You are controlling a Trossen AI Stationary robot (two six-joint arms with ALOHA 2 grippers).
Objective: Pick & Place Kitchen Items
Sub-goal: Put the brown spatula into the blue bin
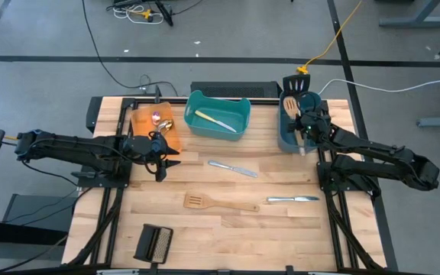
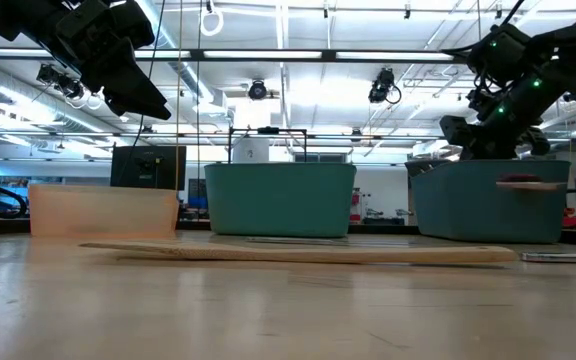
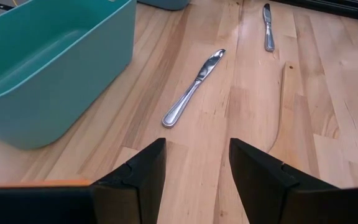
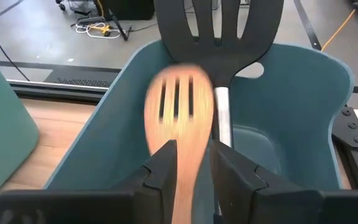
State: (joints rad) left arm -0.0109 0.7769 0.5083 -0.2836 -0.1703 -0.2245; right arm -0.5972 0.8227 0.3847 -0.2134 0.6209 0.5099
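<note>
- Wooden slotted spatula [image 4: 178, 124]: handle between the right gripper [image 4: 194, 163] fingers, let go; long axis upright over the dark teal bin [image 4: 303, 93], beside the black slotted spatula [image 4: 219, 31].
- Left gripper [image 3: 197, 165]: parted, empty, nearest the table knife [image 3: 192, 88].

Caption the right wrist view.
Right hand releases a wooden spatula into the dark teal bin beside a black spatula.

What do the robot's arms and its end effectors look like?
Both arms are dark, nearly black, built from jointed segments with black cables running along them. The left end effector and the right end effector each end in two flat, wedge-shaped black fingers. In the low view, small green lights glow on the right arm.
</note>
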